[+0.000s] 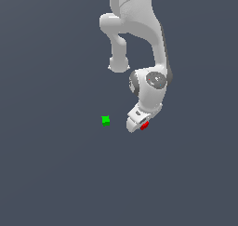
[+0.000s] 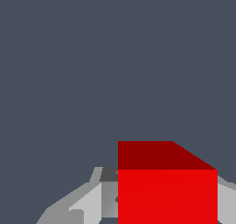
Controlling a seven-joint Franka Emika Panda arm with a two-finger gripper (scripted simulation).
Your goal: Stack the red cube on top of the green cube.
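The red cube [image 2: 167,195] is being pinched flat-on by the gripper [image 1: 139,124], clenched on its sides. It's probably being handled as light and rigid, maybe slippy; the green cube [image 1: 106,121] is sitting well apart.

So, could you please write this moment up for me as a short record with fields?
red cube: at the gripper's tip; in the wrist view it sits between the fingers
green cube: alone on the grey floor, towards the exterior view's left of the gripper, apart from it
gripper state: appears shut on the red cube
stack: not yet made; the cubes are apart
arm: white, reaching down from the top of the exterior view
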